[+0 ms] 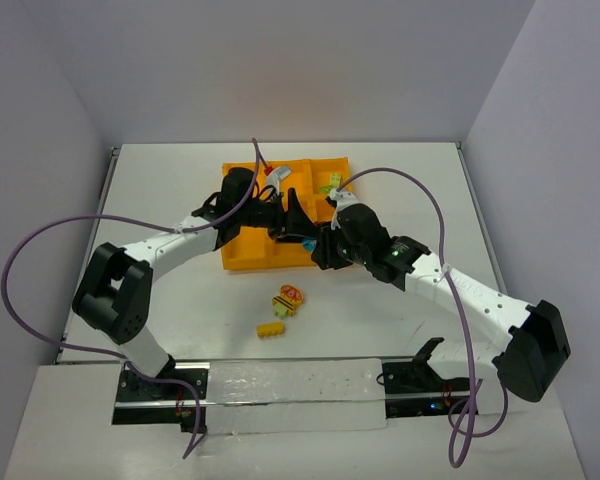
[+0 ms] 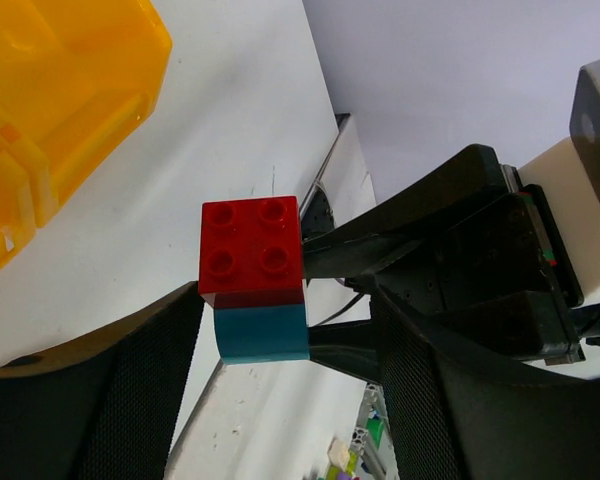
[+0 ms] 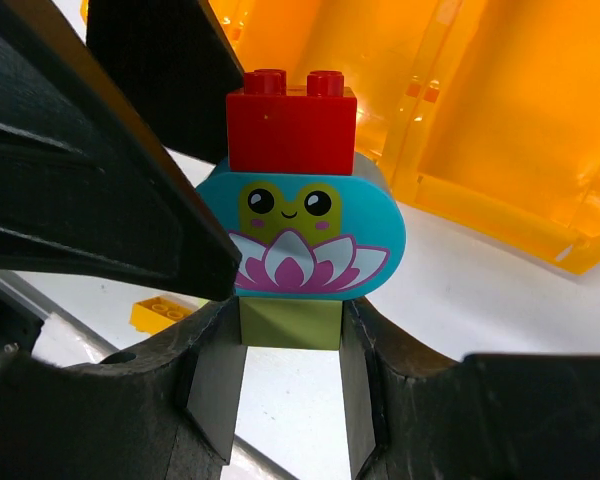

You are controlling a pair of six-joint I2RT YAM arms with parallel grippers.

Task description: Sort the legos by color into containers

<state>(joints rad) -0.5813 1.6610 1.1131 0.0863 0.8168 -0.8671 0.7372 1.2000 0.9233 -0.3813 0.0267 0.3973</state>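
Two hands on one lego stack point(image 3: 300, 235) by the front edge of the tray point(image 1: 242, 258): my left hand point(image 2: 280, 300) sits half open around the red brick point(image 2: 252, 250), right hand point(image 3: 290, 345) is clamped on the olive base point(image 3: 290, 322). Next I squeeze and pull.

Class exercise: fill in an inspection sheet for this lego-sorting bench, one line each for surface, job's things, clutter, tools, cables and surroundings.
Surface: white table, bearing tray and loose bricks.
Job's things: orange-yellow plastic tray with square wells; lime green pieces in a far well; small yellow brick and yellow-and-red cluster loose on the table; stack of red brick, teal frog-picture piece and olive brick.
Clutter: nothing seen.
Tools: right tool shut on the olive brick; left tool open, jaws either side of the red brick.
Cables: purple cables loop from both arms.
Surroundings: plain pale walls on three sides.
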